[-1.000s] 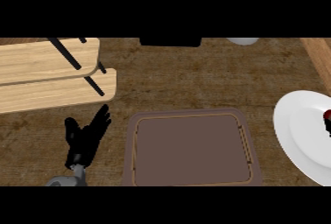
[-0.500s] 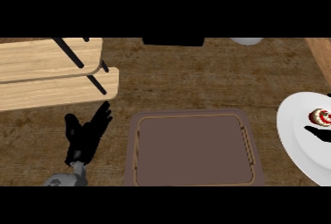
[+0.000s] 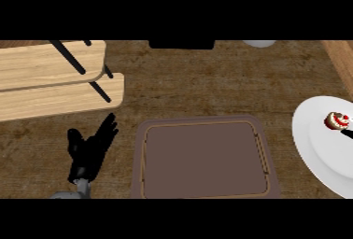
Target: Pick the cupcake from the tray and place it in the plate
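The cupcake (image 3: 337,120), with white frosting and red on top, stands on the white plate (image 3: 318,150) at the right edge of the head view. Only a dark tip of my right hand (image 3: 345,134) shows, just below the cupcake and right up against it. The brown tray (image 3: 204,159) lies in the middle of the counter with nothing on it. My left hand (image 3: 90,150) rests open on the counter to the left of the tray, fingers straight and pointing away from me.
Two light wooden boards (image 3: 56,85) held by black rods fill the upper left. A dark object (image 3: 181,44) and a white object (image 3: 259,43) sit at the far edge. A wooden strip (image 3: 341,57) runs along the upper right.
One second ago my right hand was just below the cupcake over the plate. It has let go and drawn back to the right, almost out of view. The cupcake stays on the plate.
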